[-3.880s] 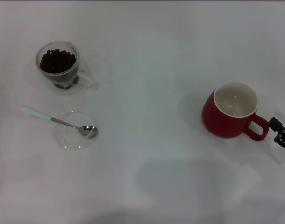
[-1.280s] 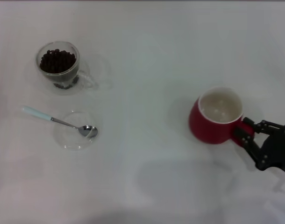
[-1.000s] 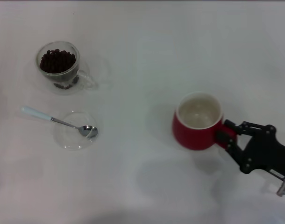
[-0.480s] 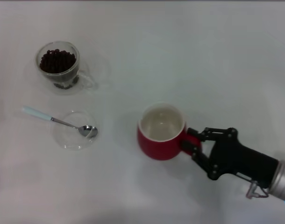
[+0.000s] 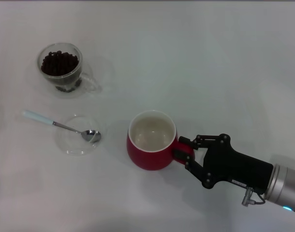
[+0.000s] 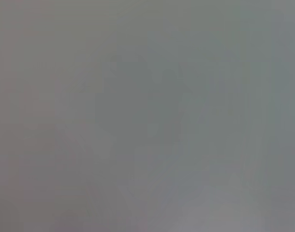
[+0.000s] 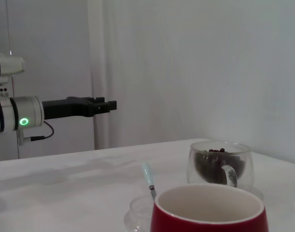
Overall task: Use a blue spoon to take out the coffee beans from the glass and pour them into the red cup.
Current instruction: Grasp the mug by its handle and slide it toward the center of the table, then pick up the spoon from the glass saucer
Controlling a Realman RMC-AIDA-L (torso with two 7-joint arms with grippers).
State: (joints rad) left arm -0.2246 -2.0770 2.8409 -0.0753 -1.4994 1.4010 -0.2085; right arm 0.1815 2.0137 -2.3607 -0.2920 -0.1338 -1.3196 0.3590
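The red cup (image 5: 146, 160) stands upright near the table's middle, its cream inside empty; it also fills the bottom of the right wrist view (image 7: 208, 215). My right gripper (image 5: 185, 152) is opening to let go of its handle from the right. The glass (image 5: 71, 79) holding the coffee beans (image 5: 59, 62) stands at the far left, and shows in the right wrist view (image 7: 220, 164). The blue spoon (image 5: 37, 117) lies left of the cup, its metal bowl resting in a flat clear saucer (image 5: 70, 144). My left gripper (image 7: 96, 106) hangs in the air away from the table, seen only in the right wrist view.
The white table (image 5: 210, 67) bears only these things. The saucer lies a short way left of the red cup. The left wrist view is plain grey.
My right gripper took hold of the red cup's handle at the right side and has slid the cup leftward to near the middle. Glass, spoon and saucer have not moved.
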